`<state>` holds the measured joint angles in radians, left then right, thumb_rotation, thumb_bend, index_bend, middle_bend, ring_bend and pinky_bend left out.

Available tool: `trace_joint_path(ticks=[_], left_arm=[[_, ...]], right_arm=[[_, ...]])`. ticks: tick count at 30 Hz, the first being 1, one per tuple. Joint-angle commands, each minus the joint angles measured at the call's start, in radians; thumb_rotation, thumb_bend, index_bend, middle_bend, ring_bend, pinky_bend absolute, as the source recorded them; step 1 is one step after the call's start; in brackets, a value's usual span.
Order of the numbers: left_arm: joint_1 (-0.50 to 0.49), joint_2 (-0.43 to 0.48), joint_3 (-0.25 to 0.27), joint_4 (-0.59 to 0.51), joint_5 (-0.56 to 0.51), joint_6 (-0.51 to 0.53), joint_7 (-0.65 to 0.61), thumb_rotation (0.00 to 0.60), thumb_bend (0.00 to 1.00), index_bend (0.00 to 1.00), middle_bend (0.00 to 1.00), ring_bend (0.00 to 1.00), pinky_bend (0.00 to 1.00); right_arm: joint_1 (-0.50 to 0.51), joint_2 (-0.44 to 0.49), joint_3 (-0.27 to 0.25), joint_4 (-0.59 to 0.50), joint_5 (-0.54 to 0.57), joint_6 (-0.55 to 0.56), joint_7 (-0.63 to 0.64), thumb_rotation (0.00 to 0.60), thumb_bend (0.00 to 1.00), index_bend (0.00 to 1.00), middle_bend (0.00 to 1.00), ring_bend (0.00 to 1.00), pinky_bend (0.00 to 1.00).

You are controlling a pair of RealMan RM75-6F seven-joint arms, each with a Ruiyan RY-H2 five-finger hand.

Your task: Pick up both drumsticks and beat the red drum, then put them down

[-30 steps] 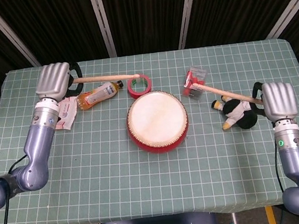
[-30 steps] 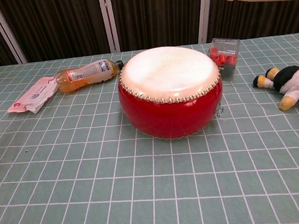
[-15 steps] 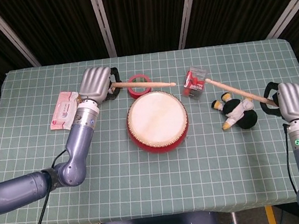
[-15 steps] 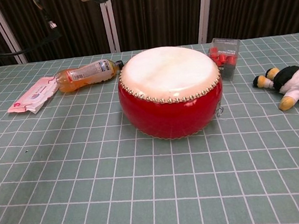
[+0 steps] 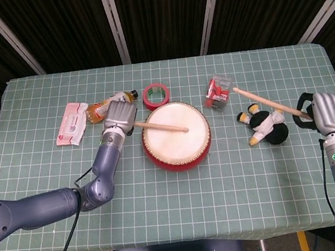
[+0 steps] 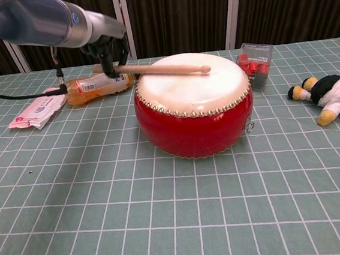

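Red drum sits mid-table; beating is underway. Left hand grips a drumstick just over the drumhead, while right hand holds its drumstick raised far right. Next, probably the left stick's lift off the drum.

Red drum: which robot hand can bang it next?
Probably the left robot hand: its drumstick already lies over the red drum skin. The right robot hand holds its drumstick away, above the plush penguin.
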<state>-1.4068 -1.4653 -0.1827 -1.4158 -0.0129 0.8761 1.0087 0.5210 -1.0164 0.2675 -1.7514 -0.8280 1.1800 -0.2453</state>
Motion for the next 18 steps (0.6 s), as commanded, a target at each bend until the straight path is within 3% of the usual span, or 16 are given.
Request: trace_joint_path(ticks=[1,5,9,13,18], left_arm=[[-0.14,0.028,0.093,0.027,-0.375,-0.081,0.274,0.6,0.56,0.77,1.0,1.0,1.0],[-0.096,0.092,0.011,-0.002,-0.217,-0.084,0.134,0.6,0.56,0.77,1.0,1.0,1.0],[-0.024,0.185,-0.071,-0.108,-0.033,-0.053,-0.032,0.6,0.56,0.77,1.0,1.0,1.0],[0.039,0.273,-0.095,-0.228,0.06,-0.015,-0.13,0.6,0.56,0.77,1.0,1.0,1.0],[0.103,0.359,-0.077,-0.349,0.102,0.03,-0.196,0.6,0.56,0.76,1.0,1.0,1.0]], right_arm=[[-0.001,-0.001,0.0,0.0,0.001,0.002,-0.004,0.6,0.54,0.97,1.0,1.0,1.0],[-0.005,-0.002,0.0,-0.008,-0.005,0.012,-0.014,0.6,0.54,0.97,1.0,1.0,1.0],[-0.011,0.0,0.0,-0.02,-0.015,0.026,-0.021,0.6,0.54,0.97,1.0,1.0,1.0],[-0.025,0.01,-0.007,-0.041,-0.033,0.042,-0.025,0.6,0.54,0.97,1.0,1.0,1.0],[-0.068,0.04,-0.034,-0.069,-0.079,0.043,0.016,0.6,0.54,0.97,1.0,1.0,1.0]])
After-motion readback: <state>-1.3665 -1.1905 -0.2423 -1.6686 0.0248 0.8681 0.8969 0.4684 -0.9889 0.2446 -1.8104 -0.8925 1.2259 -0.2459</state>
